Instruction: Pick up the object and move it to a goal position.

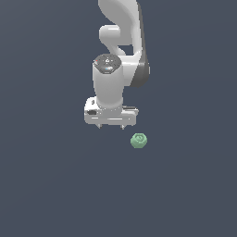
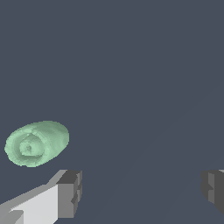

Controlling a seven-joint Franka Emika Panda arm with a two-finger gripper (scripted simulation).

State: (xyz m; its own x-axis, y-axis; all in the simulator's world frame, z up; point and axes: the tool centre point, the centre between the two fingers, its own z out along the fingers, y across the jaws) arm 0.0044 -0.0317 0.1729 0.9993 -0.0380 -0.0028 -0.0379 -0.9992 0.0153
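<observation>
Surface: plain dark slate-blue ground [image 1: 46, 185] fills both views.
Exterior view: gripper [image 1: 111, 127] hangs with fingers spread apart; the object [image 1: 139, 140] lies on the ground, just beside it toward the exterior view's right.
Wrist view: fingers [image 2: 70, 192] wide apart, nothing between; object outside the gap.
</observation>
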